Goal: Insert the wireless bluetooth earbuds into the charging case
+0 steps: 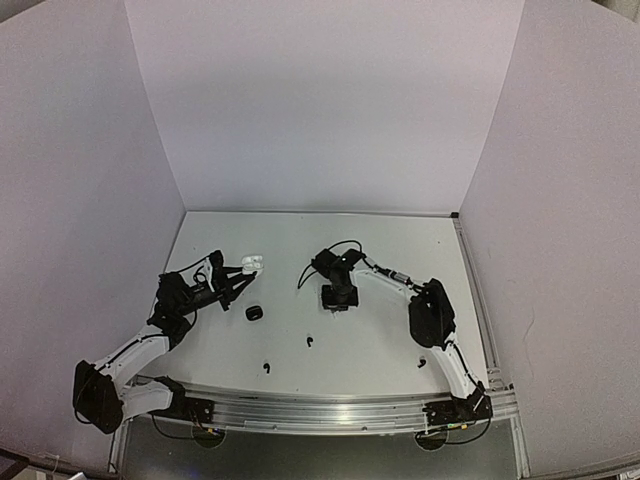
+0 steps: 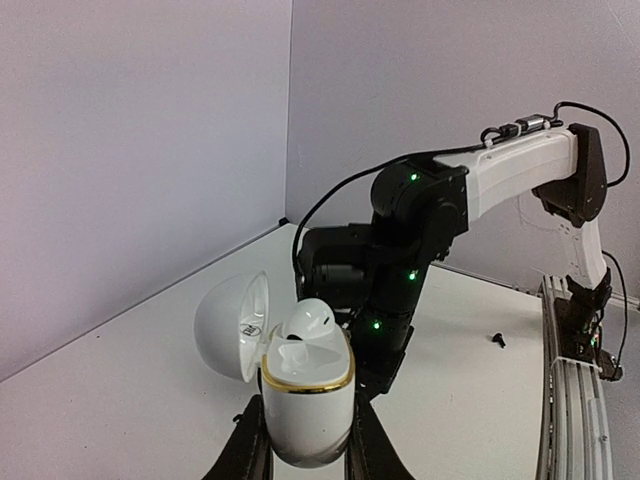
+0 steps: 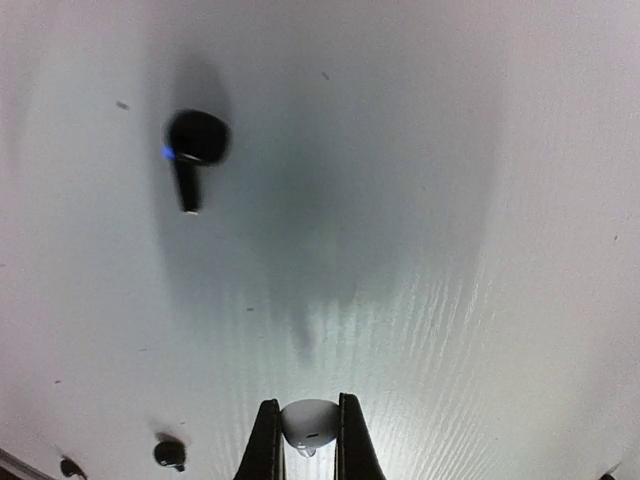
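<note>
Earbud [image 3: 308,426], seemingly, pinched in right tool [image 3: 306,408].

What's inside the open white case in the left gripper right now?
One white earbud sits in the white case, held by the left gripper. The well beside it looks empty. The earbud's stem is hidden in the case.

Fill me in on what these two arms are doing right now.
The left gripper holds an open white charging case upright, with one white earbud already seated in it. The right gripper pinches a second white earbud between its fingers, over the table and apart from the case. Several black earbuds lie loose on the table, not yet put away.
</note>
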Available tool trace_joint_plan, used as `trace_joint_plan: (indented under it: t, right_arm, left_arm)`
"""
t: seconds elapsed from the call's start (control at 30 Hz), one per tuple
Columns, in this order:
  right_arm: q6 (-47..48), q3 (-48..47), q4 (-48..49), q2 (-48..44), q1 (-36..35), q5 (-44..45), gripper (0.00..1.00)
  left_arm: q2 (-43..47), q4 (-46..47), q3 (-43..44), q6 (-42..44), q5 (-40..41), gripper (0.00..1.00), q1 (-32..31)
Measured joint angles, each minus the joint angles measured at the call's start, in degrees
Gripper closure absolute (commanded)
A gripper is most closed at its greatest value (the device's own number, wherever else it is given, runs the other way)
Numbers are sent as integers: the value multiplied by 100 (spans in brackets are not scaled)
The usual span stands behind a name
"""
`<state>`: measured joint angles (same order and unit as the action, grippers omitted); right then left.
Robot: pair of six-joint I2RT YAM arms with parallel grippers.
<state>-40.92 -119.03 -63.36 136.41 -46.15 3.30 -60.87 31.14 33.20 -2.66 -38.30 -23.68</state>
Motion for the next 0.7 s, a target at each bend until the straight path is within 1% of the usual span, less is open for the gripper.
trace_joint_plan:
  t: [0.1,0.2,0.27,0.33,0.43,0.53,0.6,0.7]
  right_arm:
    - [187,-74,371,-415,-7,77,100]
    - [455,-42,1069,-1129,-53,303,100]
    - [782,96,1859,-1769,-180,555,100]
    - [1102,329,2853,-2440,-406,719,100]
    - [1473,571,4252,-3070,-785,725,100]
    - [1775,553,5342,-3110,-1106,580,100]
    - [1954,407,5868,-2864,-1220,442,100]
    - [2158,203,6347,-2359,-1303,242,100]
  left_arm:
    - [5,47,-10,163,61,100,0]
    - [5,238,-36,434,187,100,0]
    - [-4,431,-44,578,306,100,0]
    - [-43,699,-50,658,414,100,0]
    - [-157,1089,-84,701,523,100,0]
    - [-289,1409,-117,693,560,100,0]
    - [-349,1552,-121,702,570,100,-2]
    - [-418,1774,-121,691,635,100,0]
